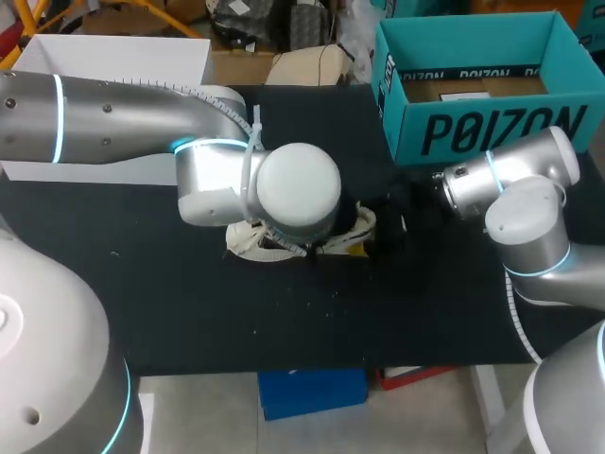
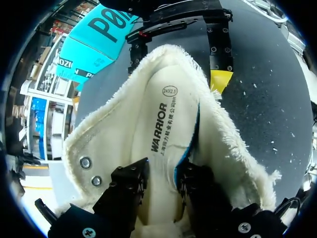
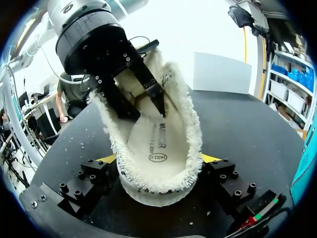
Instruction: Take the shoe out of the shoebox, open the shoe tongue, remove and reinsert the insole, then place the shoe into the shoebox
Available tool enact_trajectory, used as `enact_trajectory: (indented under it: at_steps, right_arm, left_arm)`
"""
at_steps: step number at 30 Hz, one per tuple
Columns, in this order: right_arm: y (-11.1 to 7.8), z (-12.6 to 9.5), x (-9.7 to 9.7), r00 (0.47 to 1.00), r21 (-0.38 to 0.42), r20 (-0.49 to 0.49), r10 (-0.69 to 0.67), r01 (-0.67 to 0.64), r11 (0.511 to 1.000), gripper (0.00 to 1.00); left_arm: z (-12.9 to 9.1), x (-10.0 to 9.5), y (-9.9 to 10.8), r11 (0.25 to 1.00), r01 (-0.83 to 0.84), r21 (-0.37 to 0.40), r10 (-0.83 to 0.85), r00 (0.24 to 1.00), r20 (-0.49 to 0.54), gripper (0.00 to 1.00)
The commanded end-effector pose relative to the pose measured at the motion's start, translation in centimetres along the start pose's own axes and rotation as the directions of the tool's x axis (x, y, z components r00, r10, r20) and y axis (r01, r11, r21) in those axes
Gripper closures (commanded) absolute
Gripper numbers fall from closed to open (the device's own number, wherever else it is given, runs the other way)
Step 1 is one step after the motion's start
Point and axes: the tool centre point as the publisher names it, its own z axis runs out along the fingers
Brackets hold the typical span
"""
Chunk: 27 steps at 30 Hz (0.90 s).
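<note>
The black tabletop (image 1: 189,303) carries an open teal cardboard shoebox (image 1: 492,128) at its far right corner. A cream fleecy shoe (image 2: 237,144) lies near the tabletop's middle, outside the box, its opening facing up. Its pale printed insole (image 2: 158,124) is inside, with one long edge lifted to show blue. The right gripper (image 3: 158,168) clamps the heel end from both sides. The left gripper (image 2: 161,183) reaches down into the shoe to the insole's middle.
</note>
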Motion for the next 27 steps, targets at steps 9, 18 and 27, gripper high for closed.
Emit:
enact_trajectory:
  at_steps: [9, 18, 27]
  right_arm:
    - [-0.1, 0.0, -0.1, 1.0, 0.002, 0.0, 0.002, -0.002, 1.0, 1.0]
    - [-0.1, 0.0, -0.1, 1.0, 0.002, 0.0, 0.002, -0.002, 1.0, 1.0]
    - [-0.1, 0.0, -0.1, 1.0, 0.002, 0.0, 0.002, -0.002, 1.0, 1.0]
  left_arm:
    - [3.1, 0.6, 1.2, 1.0, 0.004, 0.03, -0.004, 1.0, -0.029, 1.0]
    - [2.9, 0.6, 0.7, 0.998, -0.056, 0.014, 0.057, 0.98, -0.193, 1.0]
    - [-0.2, -0.1, 0.5, 0.99, -0.039, 0.132, 0.089, 0.916, -0.391, 1.0]
